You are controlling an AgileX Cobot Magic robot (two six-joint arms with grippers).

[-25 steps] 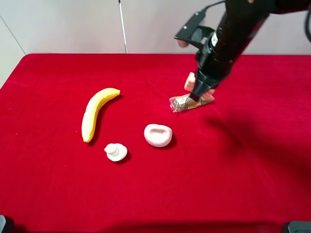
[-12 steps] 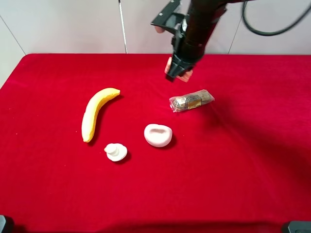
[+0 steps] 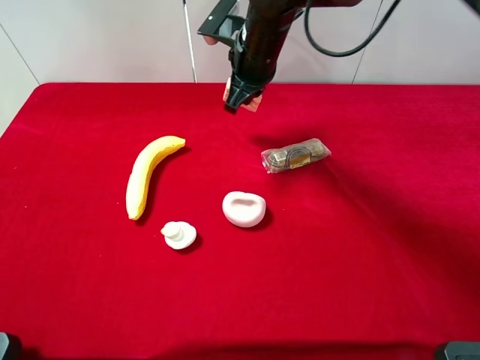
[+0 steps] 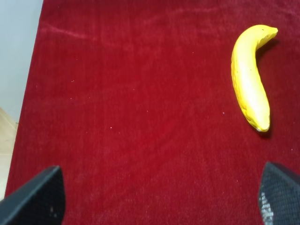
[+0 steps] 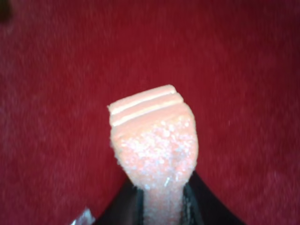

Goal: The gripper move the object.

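Red cloth table: velvety cover, with a pale wall behind its far edge.
Right gripper: black arm end with a boxy attachment and cable, hanging over the far middle of the table. Its jaws are clenched on one end of the small pale pink-and-cream layered block.
Left gripper: by the table's left edge, jaws spread wide with nothing between them.
Yellow banana: lies left of centre.
Clear-wrapped brownish snack packet: right of centre, nearer than the held block.
White rounded bowl-like piece: centre, nearer than the packet.
Small white knobbed piece: just near-left of the bowl-like piece.
Pink-and-cream layered block: aloft, and most of it juts past the jaws. The carry likely goes best with steady pressure and level travel. Bare cloth well apart from the banana and packet looks the safest landing, with release only at touch-down.
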